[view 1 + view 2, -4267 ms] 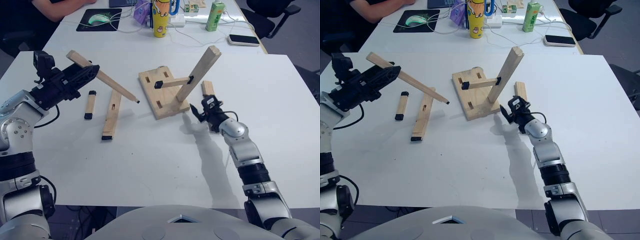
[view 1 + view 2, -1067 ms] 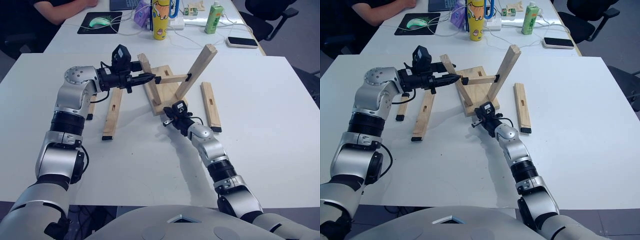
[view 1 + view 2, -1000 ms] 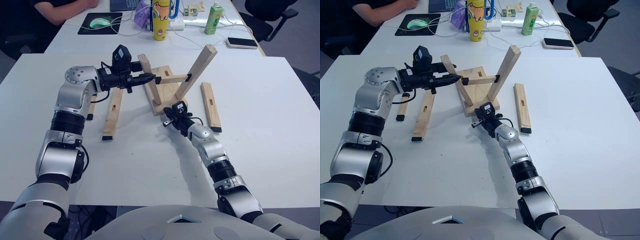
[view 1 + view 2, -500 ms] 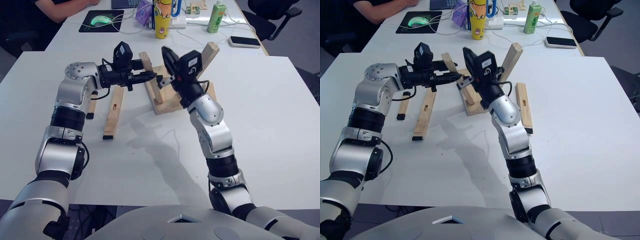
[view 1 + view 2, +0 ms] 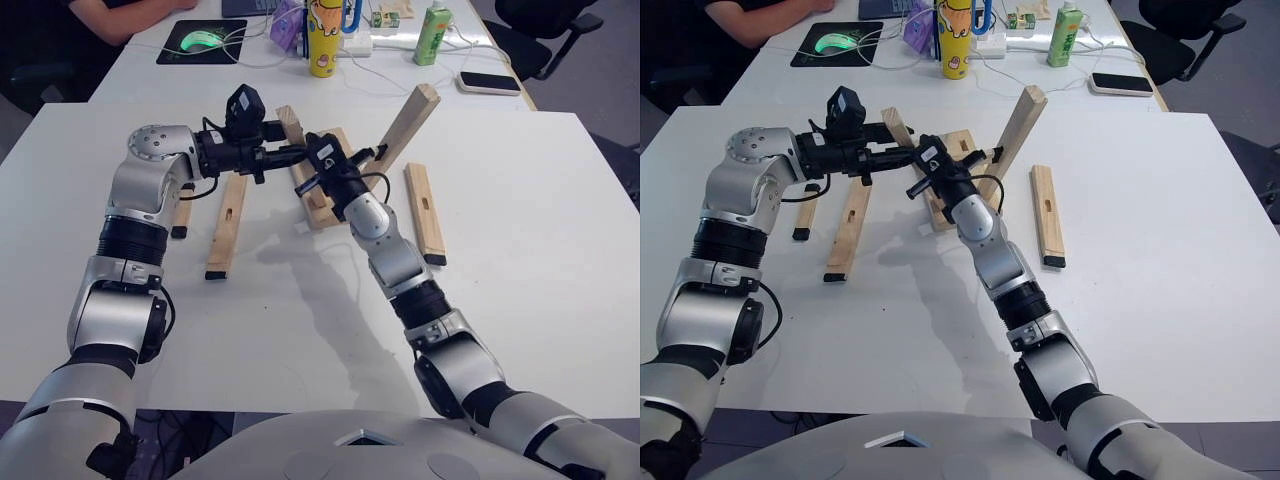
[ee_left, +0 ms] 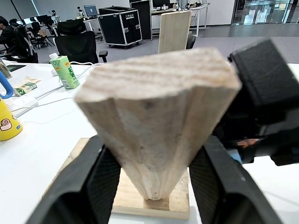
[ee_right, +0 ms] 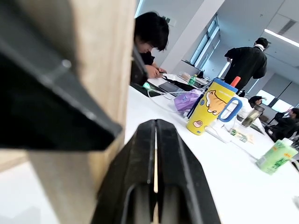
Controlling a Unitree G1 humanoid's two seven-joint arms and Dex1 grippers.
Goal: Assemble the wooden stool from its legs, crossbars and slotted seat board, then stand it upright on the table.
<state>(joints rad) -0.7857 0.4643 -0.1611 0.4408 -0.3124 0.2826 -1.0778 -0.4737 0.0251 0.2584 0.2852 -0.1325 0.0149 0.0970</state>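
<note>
STOOL HALF BUILT: On a white table (image 5: 520, 300) the seat board (image 5: 962, 141) lies flat with legs pointing up. Take the board as the dial's centre, with 12 o'clock away from the robot.

A short crossbar (image 5: 181, 216) with a black end cap lies flat at 9 o'clock, partly behind the left arm. Just beside it, nearer the board, a loose leg (image 5: 226, 226) with a slot cut in it also lies flat.

The left gripper (image 5: 284, 155) comes in from 9 o'clock and pinches a standing leg (image 5: 292, 124) between its two fingers (image 6: 100, 184). That leg is planted on the board and leans toward 11 o'clock.

Right beside it hangs the right gripper (image 5: 318, 162). Its fingers (image 7: 140, 158) are pressed together, with only a sliver of light between them and nothing held. Whether it touches the wood cannot be told.

A second leg (image 5: 405, 120) rises from the board, tilted toward 1 o'clock, and a black-capped crossbar (image 5: 372, 156) meets it partway up. At 3 o'clock a third leg (image 5: 425, 208), slotted, lies flat and apart from the board.

On the far table at 12 o'clock stands a yellow cup (image 5: 322, 40) printed with a cartoon animal. Toward 1 o'clock is a green carton (image 5: 432, 32) whose print is too small to make out.
</note>
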